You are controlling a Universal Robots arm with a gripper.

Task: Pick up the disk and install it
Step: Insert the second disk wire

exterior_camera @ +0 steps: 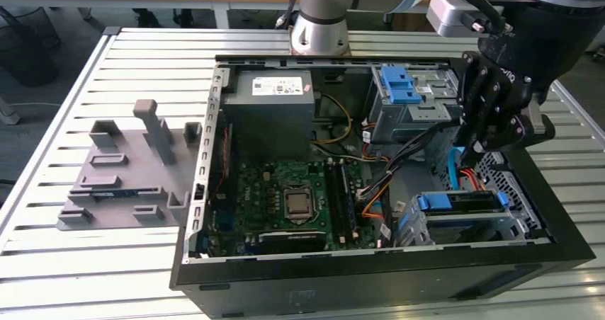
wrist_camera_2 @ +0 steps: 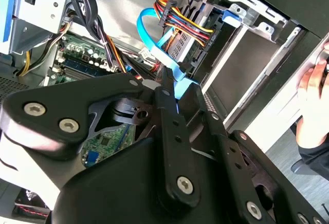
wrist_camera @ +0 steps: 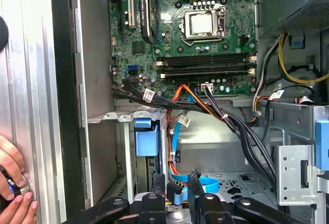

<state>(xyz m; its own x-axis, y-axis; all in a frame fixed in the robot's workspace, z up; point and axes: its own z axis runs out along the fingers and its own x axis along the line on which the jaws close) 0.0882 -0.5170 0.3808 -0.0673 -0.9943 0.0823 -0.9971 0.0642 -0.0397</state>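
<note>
My hand hangs inside the open computer case, over its corner on the exterior view's right, and it is partly open. It carries nothing that I can make out.

The disk is not in my hand. It sits in the metal drive cage at the near corner of the case on the exterior view's right, below my hand and just apart from it, its blue plastic frame facing up. A blue flat cable runs down between my hand and the disk; in the first wrist view the same cable curls just beyond my hand.

The motherboard lies on the floor of the case, to the exterior view's left of the disk, and a second cage with a blue latch stands farther back. The case rests on a slatted metal surface, with a grey fixture block beside it on the exterior view's left.

In the first wrist view a person's hand is at the slatted metal surface beside the case.
</note>
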